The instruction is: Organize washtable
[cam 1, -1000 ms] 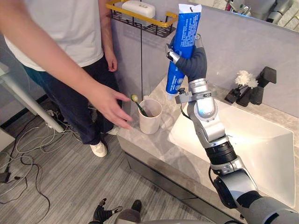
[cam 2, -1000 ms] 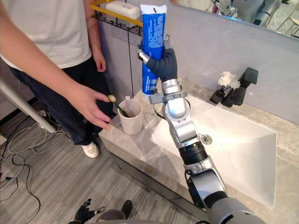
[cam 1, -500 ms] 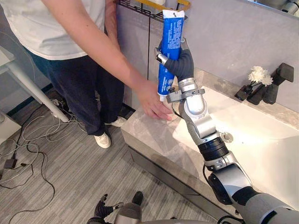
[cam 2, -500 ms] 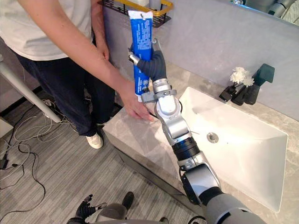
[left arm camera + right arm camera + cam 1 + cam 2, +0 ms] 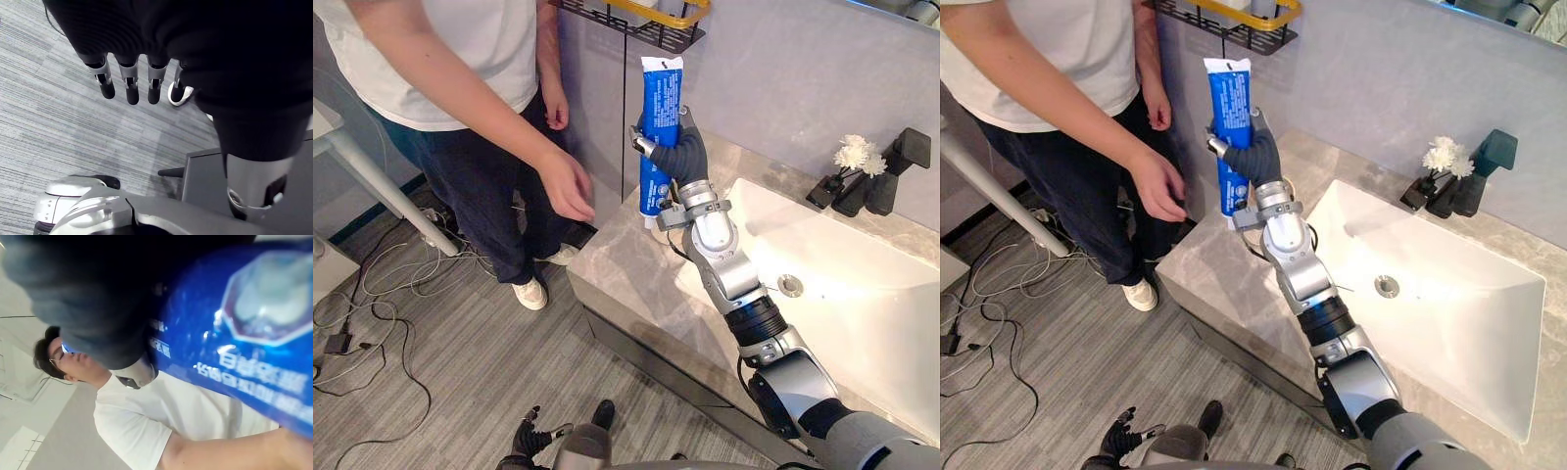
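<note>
One right hand (image 5: 680, 157) grips the tall blue toothpaste tube (image 5: 659, 103) upright, cap down, likely for standing it; left hand (image 5: 128, 81) hangs slack-fingered.

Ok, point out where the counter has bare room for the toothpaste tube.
Bare counter lies left of the sink, from front edge to the right robot hand holding the tube. The back ledge is bare until the faucet and flowers, crowded there.
</note>
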